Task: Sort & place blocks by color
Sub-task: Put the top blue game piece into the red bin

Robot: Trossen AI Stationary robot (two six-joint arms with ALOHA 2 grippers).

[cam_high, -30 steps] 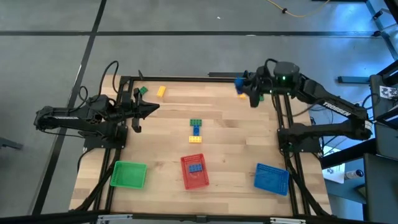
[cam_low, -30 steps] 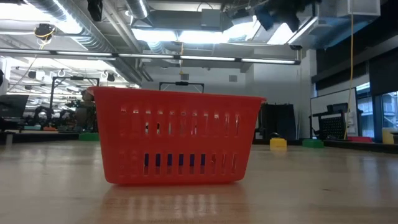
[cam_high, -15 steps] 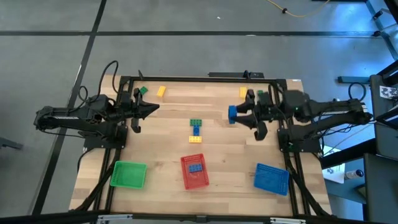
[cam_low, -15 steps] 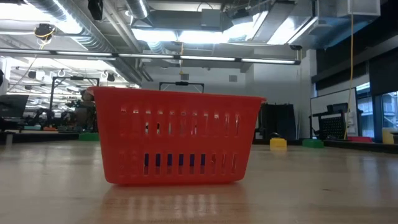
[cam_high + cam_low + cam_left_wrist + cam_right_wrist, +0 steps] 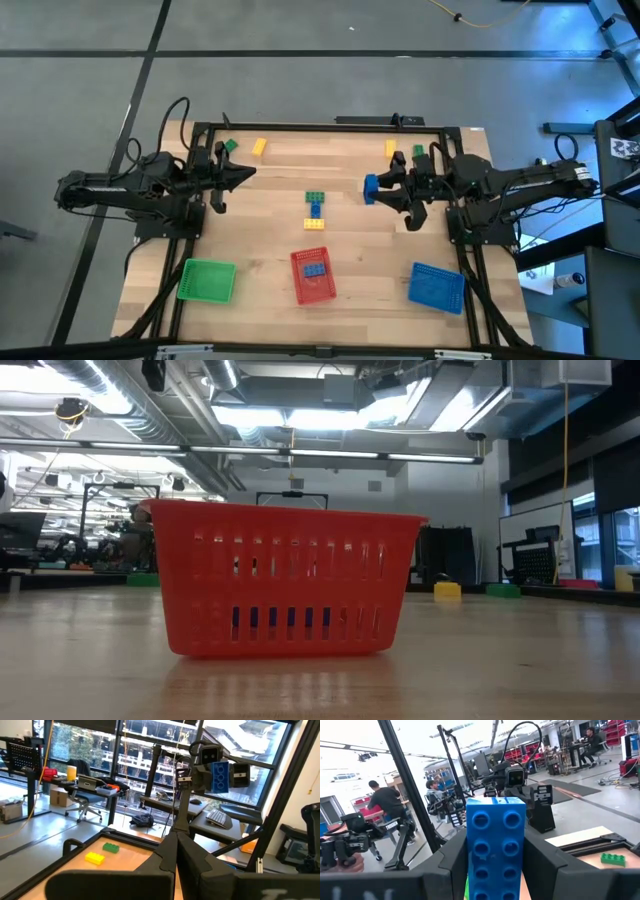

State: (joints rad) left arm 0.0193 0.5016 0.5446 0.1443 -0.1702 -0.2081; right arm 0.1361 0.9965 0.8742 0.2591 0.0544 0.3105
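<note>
blue block (image 5: 495,850) clamped in right gripper (image 5: 378,186).

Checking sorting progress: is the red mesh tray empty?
Not empty. The red mesh tray holds a small blue studded brick, seen from above.

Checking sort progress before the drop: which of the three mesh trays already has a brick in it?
The red mesh tray, the middle one of the row: a blue studded brick lies inside. The green mesh tray and blue mesh tray show none.
</note>
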